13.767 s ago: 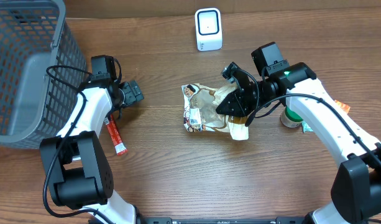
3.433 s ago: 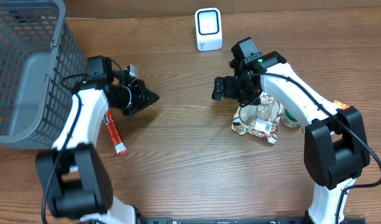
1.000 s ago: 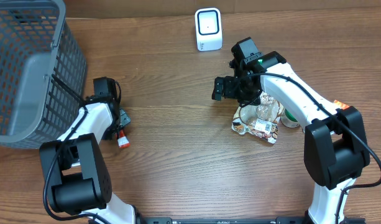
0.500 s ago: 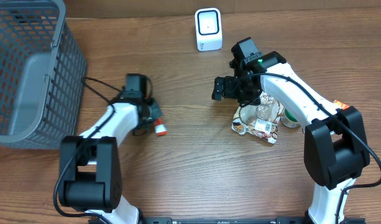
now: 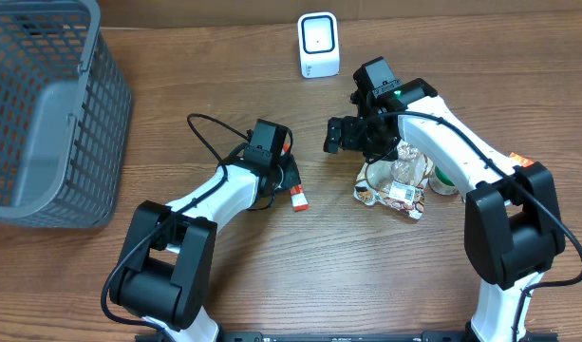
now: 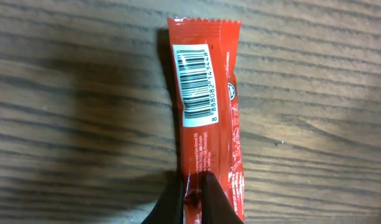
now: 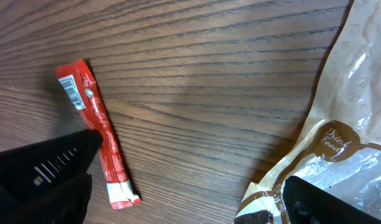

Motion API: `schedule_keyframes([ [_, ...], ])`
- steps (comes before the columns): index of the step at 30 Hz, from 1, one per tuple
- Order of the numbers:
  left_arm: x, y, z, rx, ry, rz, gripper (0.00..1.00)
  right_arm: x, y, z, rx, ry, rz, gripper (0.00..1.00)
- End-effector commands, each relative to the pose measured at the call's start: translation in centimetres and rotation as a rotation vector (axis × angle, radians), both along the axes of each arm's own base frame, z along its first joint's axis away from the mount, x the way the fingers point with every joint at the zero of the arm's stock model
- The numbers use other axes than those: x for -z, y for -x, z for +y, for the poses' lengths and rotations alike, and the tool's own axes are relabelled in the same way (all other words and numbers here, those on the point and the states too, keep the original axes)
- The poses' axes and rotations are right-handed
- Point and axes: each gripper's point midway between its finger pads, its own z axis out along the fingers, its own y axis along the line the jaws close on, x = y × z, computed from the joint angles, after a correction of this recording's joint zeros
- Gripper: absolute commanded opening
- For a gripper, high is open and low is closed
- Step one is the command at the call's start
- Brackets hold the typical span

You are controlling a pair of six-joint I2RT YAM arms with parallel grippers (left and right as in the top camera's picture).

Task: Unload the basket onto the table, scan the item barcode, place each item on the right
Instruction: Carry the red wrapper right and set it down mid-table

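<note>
Far left of the scanner [image 5: 318,44], one grey wire basket [image 5: 44,114] stands at the bench [image 5: 272,285] edge, well apart from the work (probably where checked goods end up). Nearer the scanner, in front of it and slightly to its left, the left claw [image 6: 191,198] is pinched together on the middle of the single red packet [image 6: 206,93]. The packet is on or low over the wood (I cannot tell which). Gripping it by the middle looks deliberate, since the white barcode label near the far end stays uncovered and faces up. The packet is well apart from the scanner, so I judge it has yet to be carried over and turned toward the scanner's face. Just right of the scanner's front, the right claw [image 5: 346,133] hangs with its fingers spread wide and nothing between them, seemingly parked out of the way. Under that arm, one brown snack bag [image 5: 395,185] lies crumpled, with a green-topped item [image 5: 449,180] just beside it (half hidden by the arm). Count: one scanner, one basket, one red packet, one bag, two claws.
</note>
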Motion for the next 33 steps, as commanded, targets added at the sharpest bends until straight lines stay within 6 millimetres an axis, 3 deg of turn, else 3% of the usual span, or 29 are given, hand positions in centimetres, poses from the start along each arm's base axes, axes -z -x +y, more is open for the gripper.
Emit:
schedule_keyframes([
  [1, -0.4, -0.4, 0.3, -0.021, 0.015, 0.024, 0.05, -1.7, -0.6, 0.4, -0.001, -0.024, -0.04, 1.0],
  [6, -5.4, -2.6, 1.2, -0.023, 0.024, -0.05, 0.07, -1.7, -0.6, 0.4, -0.001, -0.024, -0.04, 1.0],
  [10, -9.7, -3.7, 3.1, -0.041, 0.006, -0.118, 0.14, -1.7, -0.6, 0.4, -0.001, -0.024, -0.04, 1.0],
  [13, -11.1, -3.4, 5.2, -0.093, -0.017, -0.12, 0.18, -1.7, -0.6, 0.4, -0.001, -0.024, -0.04, 1.0],
  [18, -9.5, -1.3, 8.6, -0.163, -0.071, -0.007, 0.22, -1.7, -0.6, 0.4, -0.001, -0.024, -0.04, 1.0],
  [22, -7.3, 0.0, 9.3, -0.125, -0.108, 0.071, 0.31, -1.7, -0.6, 0.4, -0.001, -0.024, -0.04, 1.0],
  [25, -5.7, 0.5, 8.4, -0.021, -0.093, 0.111, 0.3, -1.7, -0.5, 0.4, -0.001, -0.025, -0.04, 1.0],
  [30, -3.7, 1.3, 5.3, 0.194, 0.037, 0.159, 0.24, -1.8, -0.7, 0.5, -0.001, -0.028, -0.047, 1.0],
  [33, -2.4, 1.7, 5.1, 0.21, 0.045, 0.197, 0.23, -2.4, -2.2, 1.1, 0.001, -0.061, -0.111, 1.0],
])
